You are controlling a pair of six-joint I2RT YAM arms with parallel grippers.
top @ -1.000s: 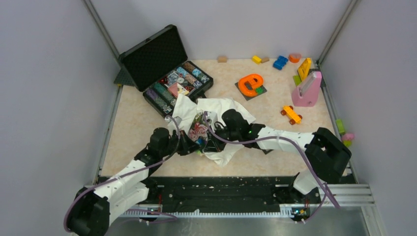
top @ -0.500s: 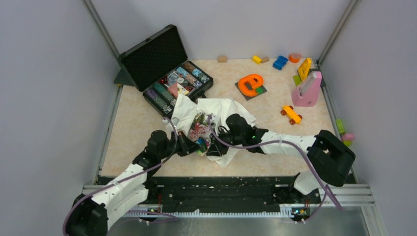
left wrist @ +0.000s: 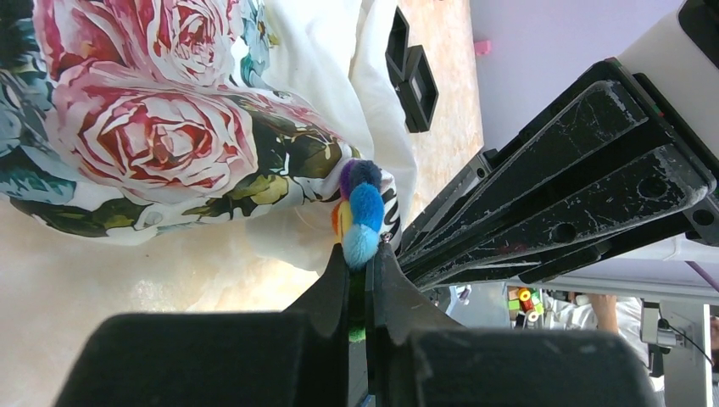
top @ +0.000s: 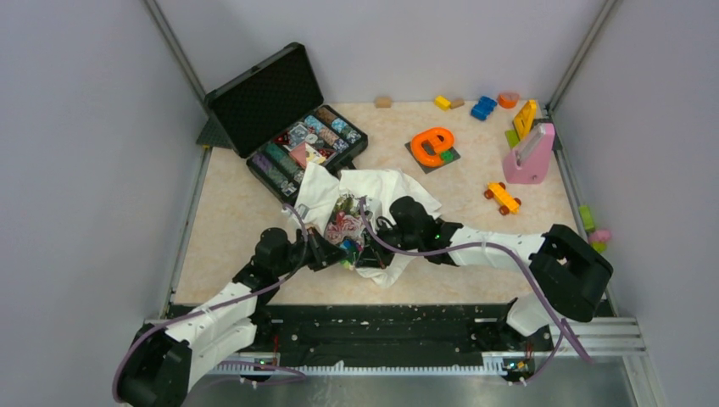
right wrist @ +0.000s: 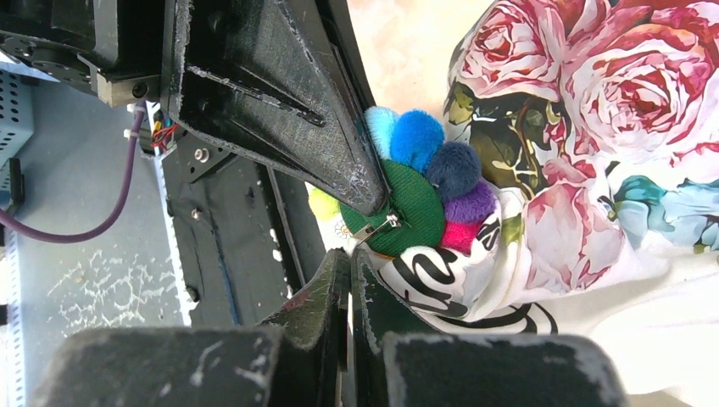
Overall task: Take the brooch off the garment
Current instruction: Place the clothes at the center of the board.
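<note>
**At the table's front middle, brooch pinched against the bunched shirt**

Near the front edge of the table (top: 229,229), midway along it, the brooch (left wrist: 360,212) sits against a raised fold of the shirt (top: 386,182), its pompom petals edge-on to the left wrist camera. The left gripper (left wrist: 363,264) has its jaws closed on the brooch's lower rim. From the right wrist, the brooch's green back and metal pin face the camera. The right gripper (right wrist: 349,259) has its jaws pressed together just beside that back. Whether they nip anything, or whether the pin still pierces the cloth, I cannot tell.

Both wrists crowd over the fold and hide most of the brooch from above. The right arm's purple cable (top: 398,248) loops across the shirt.

An open case (top: 288,127) touches the shirt's far side toward the back left corner. A toy car (top: 502,197) stands well apart to the right, and blocks (top: 483,107) lie along the back edge.

Against a second ago, the left arm has drawn slightly toward the front edge and the right wrist has shifted a little rightward. The shirt lies much as before.
</note>
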